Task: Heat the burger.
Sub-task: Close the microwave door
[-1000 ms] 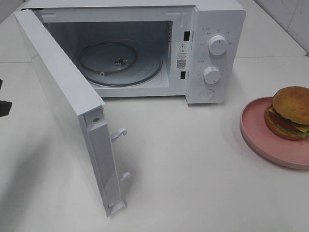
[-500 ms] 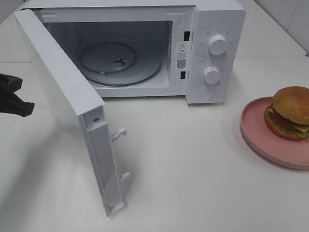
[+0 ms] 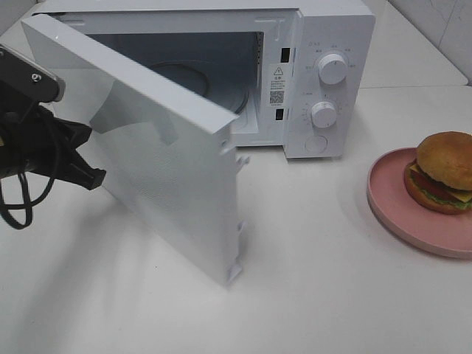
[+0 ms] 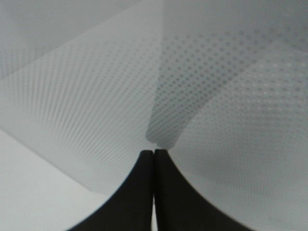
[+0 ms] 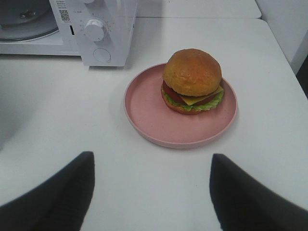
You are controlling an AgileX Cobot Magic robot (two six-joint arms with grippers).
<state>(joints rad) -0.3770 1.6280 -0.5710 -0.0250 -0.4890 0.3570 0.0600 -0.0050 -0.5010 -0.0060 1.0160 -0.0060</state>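
**Microwave door swung partway shut by the left arm, burger waiting on its plate**

Nearest the high camera lies a bare stretch of the white table (image 3: 317,295), with open room between the door's free edge and the plate. The microwave door (image 3: 169,169) now stands about half closed, its free edge with two small latch hooks pointing toward the camera. Half a second ago it stood much wider, edge-on, and the whole glass turntable (image 3: 214,85) showed; now the door hides most of it and only a curved sliver shows.

The left gripper (image 3: 88,175) sits at the left edge of the high view, black, its tip against or just beside the outer face of the door; contact cannot be confirmed. A second ago only a dark scrap of it showed at the frame edge. In the left wrist view its fingers (image 4: 139,192) are pressed together, closed on nothing, with the dotted door screen blurred right in front.

To the right, well apart from the door, the burger (image 3: 442,173) sits on the round pink plate (image 3: 398,214), partly cut off by the frame edge. The right gripper (image 5: 151,192) shows only in its wrist view: two dark fingers spread wide, empty, above the table near the plate.

Farthest back, the microwave (image 3: 332,29) shows its two control knobs (image 3: 332,68).
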